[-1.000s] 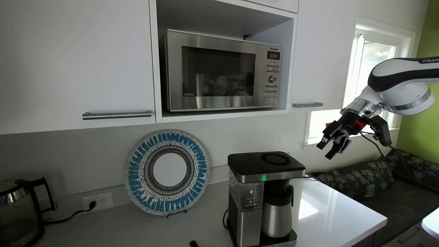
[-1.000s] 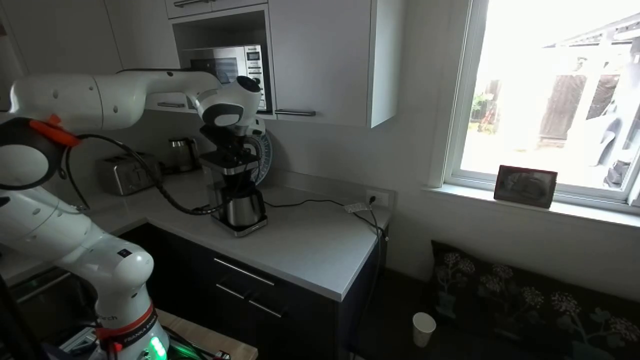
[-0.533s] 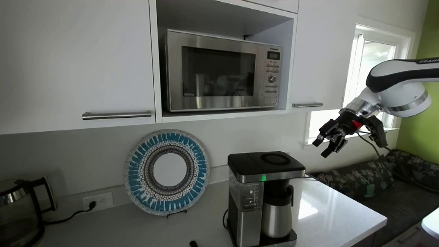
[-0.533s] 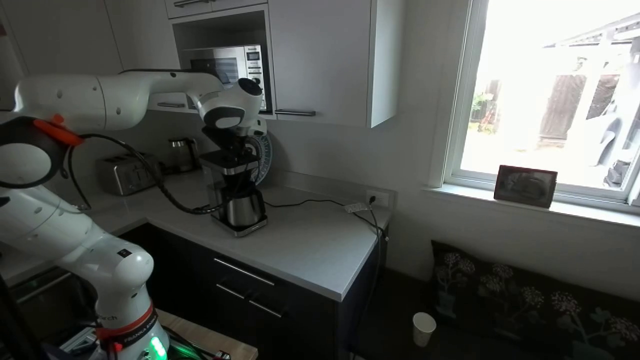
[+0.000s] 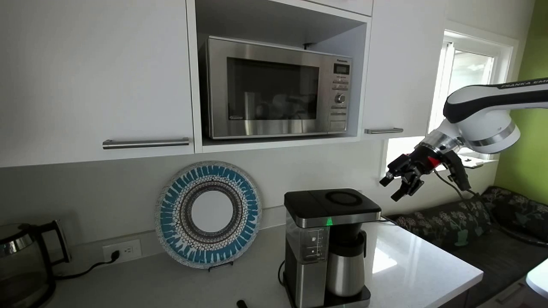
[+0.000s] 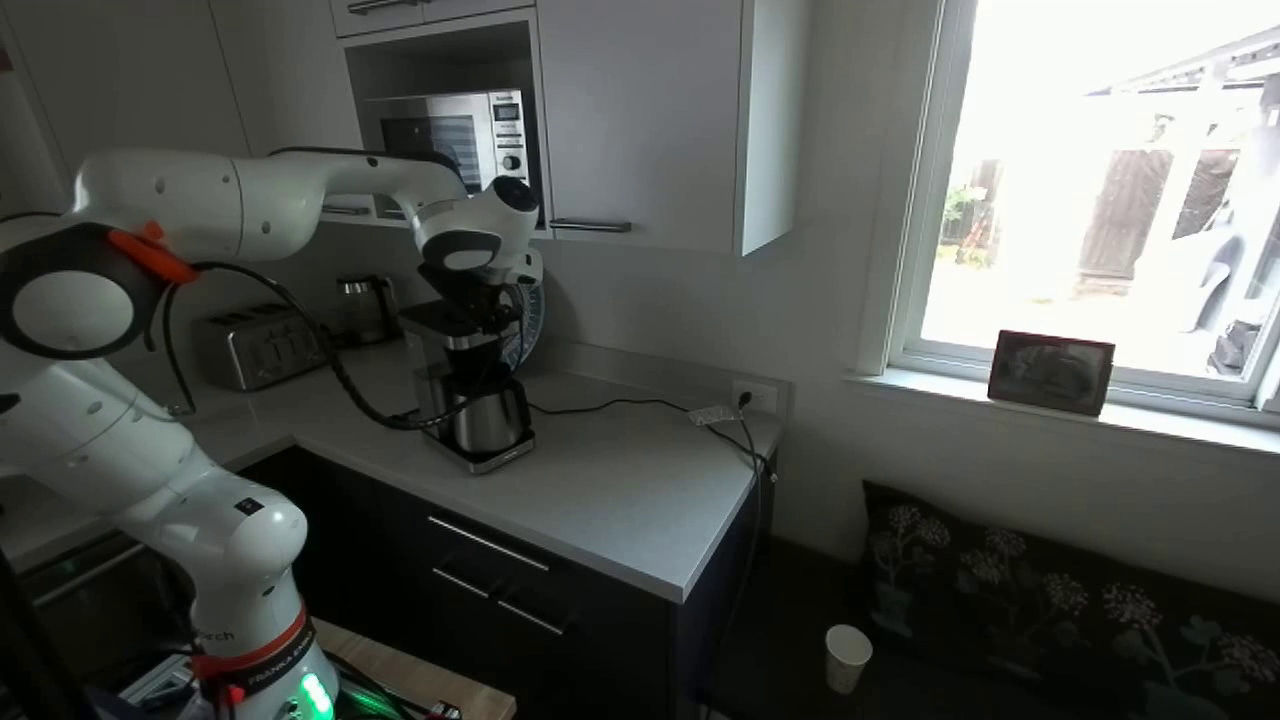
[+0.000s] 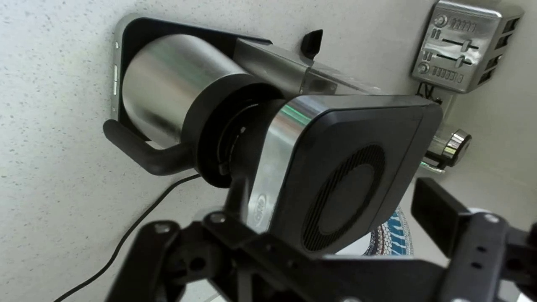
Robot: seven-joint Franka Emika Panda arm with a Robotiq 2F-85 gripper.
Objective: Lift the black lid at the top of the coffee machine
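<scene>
The coffee machine (image 5: 310, 261) stands on the counter and also shows in an exterior view (image 6: 480, 410) and the wrist view (image 7: 270, 63). Its black lid (image 5: 317, 203) lies flat and closed on the head. In the wrist view the lid (image 7: 348, 134) shows a ribbed ring and a seam. My gripper (image 5: 391, 188) is open and empty, up and to the right of the machine's head, apart from it. In the wrist view the jaws stand wide, with the lid seen between the fingers (image 7: 438, 214). The gripper's near end partly covers the lid's lower edge there.
A microwave (image 5: 274, 87) sits in the cabinet above. A patterned round plate (image 5: 209, 252) leans on the wall beside the machine. A toaster (image 7: 451, 46) and a kettle (image 5: 21, 273) stand further along the counter (image 5: 406, 256). A cord (image 7: 126, 239) runs behind the carafe.
My gripper has moved left toward the coffee machine in an exterior view, dipping slightly of late, with its jaws still open. The machine and its lid have not moved.
</scene>
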